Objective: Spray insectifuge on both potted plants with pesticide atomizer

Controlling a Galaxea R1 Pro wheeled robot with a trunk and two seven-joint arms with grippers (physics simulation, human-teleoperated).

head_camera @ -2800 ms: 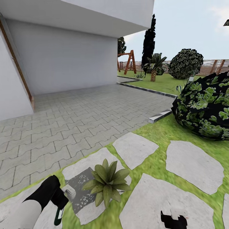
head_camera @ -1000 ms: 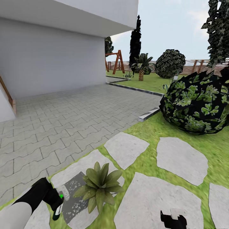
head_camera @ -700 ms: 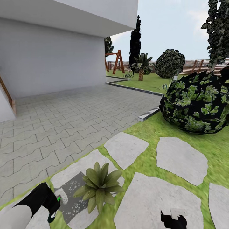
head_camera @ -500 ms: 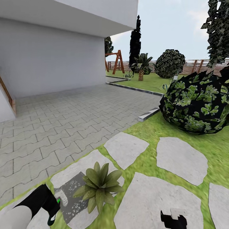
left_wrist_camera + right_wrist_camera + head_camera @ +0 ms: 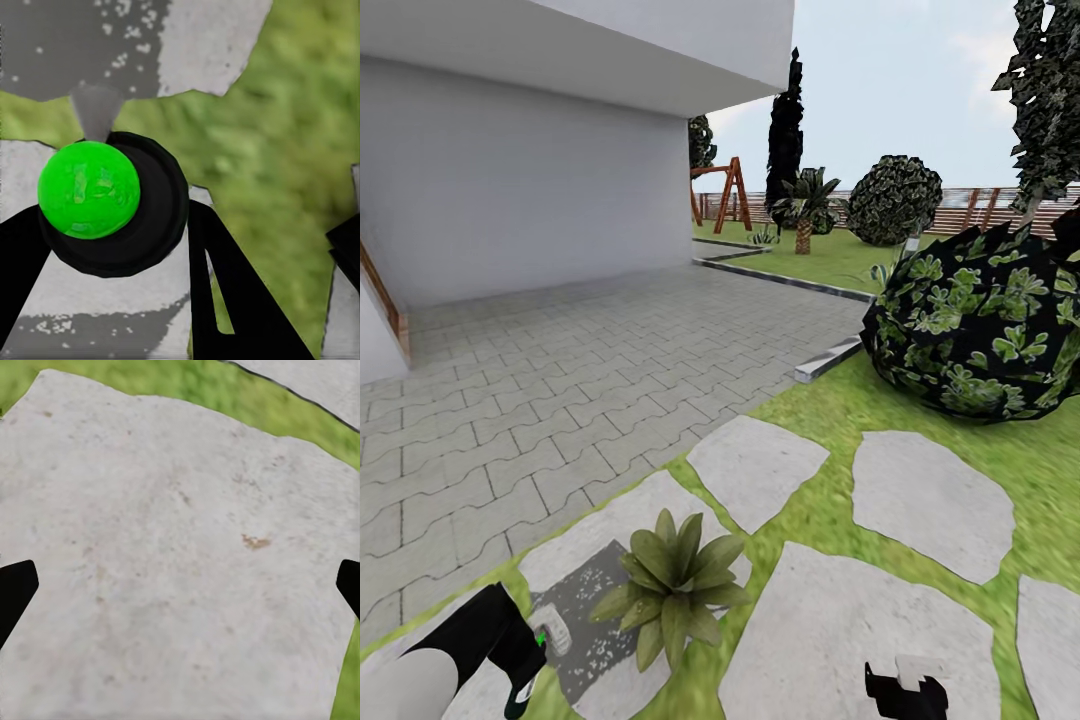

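Observation:
One potted plant (image 5: 672, 580), a low rosette of pointed green leaves, stands on a stepping stone (image 5: 610, 530) in the garden lawn. A dark speckled wet patch (image 5: 585, 625) covers the stone just left of it. My left gripper (image 5: 528, 652) is at the lower left, shut on the pesticide atomizer (image 5: 549, 632), whose pale head points toward the plant. In the left wrist view the atomizer (image 5: 112, 202) shows a bright green knob and a grey nozzle between my black fingers (image 5: 225, 292). My right gripper (image 5: 905, 690) hangs open above a bare stone (image 5: 187, 547).
A big dark ivy-like shrub (image 5: 970, 330) stands at the right. Grey brick paving (image 5: 560, 380) and a white house wall (image 5: 530, 190) lie to the left. More stepping stones (image 5: 930, 500) run ahead over the lawn. A swing frame (image 5: 725, 195) and wooden fence (image 5: 980, 205) are far back.
Since 2.8 s ago the head view has shifted. Over the last second my left gripper, with the atomizer, has sunk slightly down and to the left. The right gripper has stayed put.

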